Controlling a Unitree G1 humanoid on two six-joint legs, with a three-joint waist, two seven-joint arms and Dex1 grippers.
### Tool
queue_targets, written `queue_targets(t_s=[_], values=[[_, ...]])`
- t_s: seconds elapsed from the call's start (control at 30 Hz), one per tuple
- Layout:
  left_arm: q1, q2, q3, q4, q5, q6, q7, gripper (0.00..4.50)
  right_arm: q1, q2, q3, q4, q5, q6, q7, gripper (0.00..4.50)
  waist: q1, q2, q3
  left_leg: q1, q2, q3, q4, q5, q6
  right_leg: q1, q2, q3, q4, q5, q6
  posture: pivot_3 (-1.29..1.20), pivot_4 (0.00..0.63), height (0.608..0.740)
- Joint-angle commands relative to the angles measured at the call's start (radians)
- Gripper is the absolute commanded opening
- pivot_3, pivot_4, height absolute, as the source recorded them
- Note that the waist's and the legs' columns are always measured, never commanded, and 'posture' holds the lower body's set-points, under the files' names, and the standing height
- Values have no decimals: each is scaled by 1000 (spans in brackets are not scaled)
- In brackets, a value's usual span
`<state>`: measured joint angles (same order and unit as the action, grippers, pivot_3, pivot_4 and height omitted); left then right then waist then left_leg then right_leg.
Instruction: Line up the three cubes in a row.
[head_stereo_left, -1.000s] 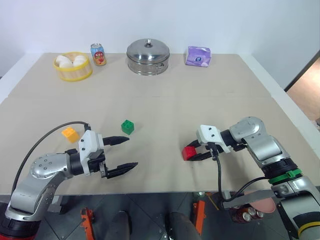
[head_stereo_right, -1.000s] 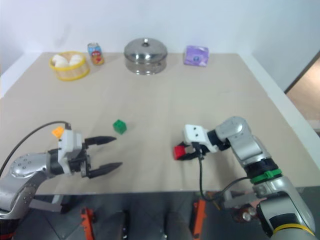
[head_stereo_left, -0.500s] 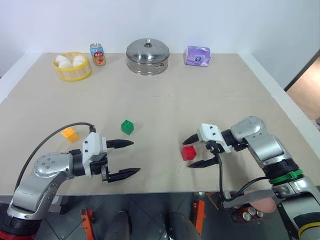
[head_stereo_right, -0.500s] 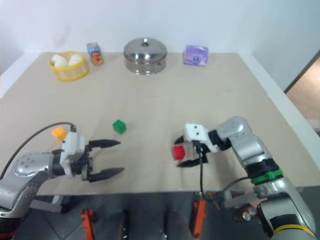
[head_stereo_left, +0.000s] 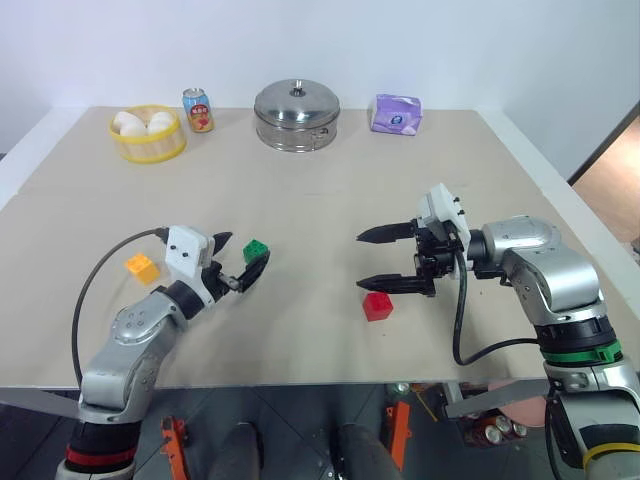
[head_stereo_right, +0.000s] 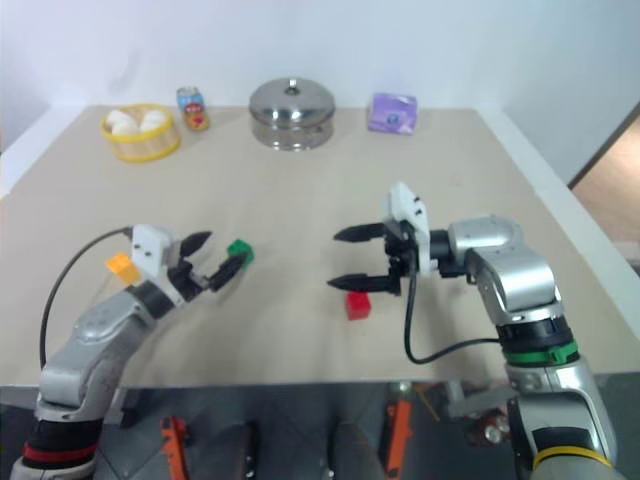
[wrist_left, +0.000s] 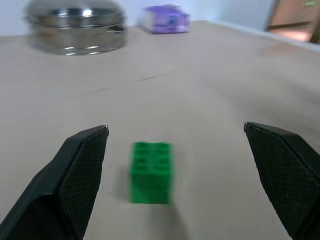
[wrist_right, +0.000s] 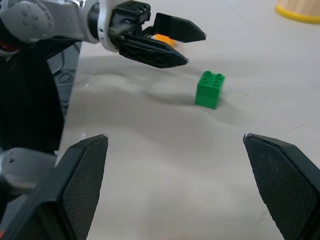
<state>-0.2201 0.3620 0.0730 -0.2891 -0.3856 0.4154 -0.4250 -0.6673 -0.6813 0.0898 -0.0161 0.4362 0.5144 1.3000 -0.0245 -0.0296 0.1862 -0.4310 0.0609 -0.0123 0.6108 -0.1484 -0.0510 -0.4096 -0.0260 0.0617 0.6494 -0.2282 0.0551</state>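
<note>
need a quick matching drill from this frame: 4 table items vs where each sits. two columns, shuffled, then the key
Items:
1. green cube
2. red cube
3. yellow-orange cube
4. soda can

Places:
A. far edge of the table, beside the yellow basket
B. just ahead of the open left tool
C. under the open right tool, not held
D. near the left arm's cable, left of the green cube

Pairs: 1-B, 2-C, 3-D, 4-A

green cube (wrist_left: 151, 171): blurred in left wrist view, studs indistinct | yellow-orange cube (wrist_right: 163, 38): mostly hidden behind left gripper's fingers (wrist_right: 165, 55) in right wrist view | steel pot (wrist_left: 75, 26): top cut off at upper left | soda can (head_stereo_left: 197, 109): label too small to read
</note>
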Motion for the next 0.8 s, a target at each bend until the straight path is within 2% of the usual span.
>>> queue_targets(t_s=[0.03, 0.57, 0.67, 0.8], values=[[-30, -4, -36, 30, 50, -44, -5, 4500, -35, 4, 1, -20, -3, -13, -14, 4475, 0, 0, 0, 0, 0, 0, 0, 0, 0, 0, 0, 0, 0, 0, 0, 0, 150, 739], [-157, -53, -82, 268, 138, -36, 5, 4500, -37, 12, 0, -32, -8, -6, -69, 4475, 0, 0, 0, -1, 0, 0, 0, 0, 0, -1, 0, 1, 0, 0, 1, 0, 150, 739], [-167, -65, -86, 283, 149, -40, 1, 3684, -35, 13, -5, -29, -7, -7, -79, 4500, 0, 0, 0, -1, 0, 0, 0, 0, 0, -1, 1, 1, 0, 0, 1, 0, 150, 739], [-165, -73, -91, 277, 150, -49, -18, 2321, -38, 22, -12, -18, -10, -16, -104, 4500, 0, 0, 0, -1, 0, 0, -1, 0, -1, -1, 1, 0, 0, 0, 2, 0, 150, 739]])
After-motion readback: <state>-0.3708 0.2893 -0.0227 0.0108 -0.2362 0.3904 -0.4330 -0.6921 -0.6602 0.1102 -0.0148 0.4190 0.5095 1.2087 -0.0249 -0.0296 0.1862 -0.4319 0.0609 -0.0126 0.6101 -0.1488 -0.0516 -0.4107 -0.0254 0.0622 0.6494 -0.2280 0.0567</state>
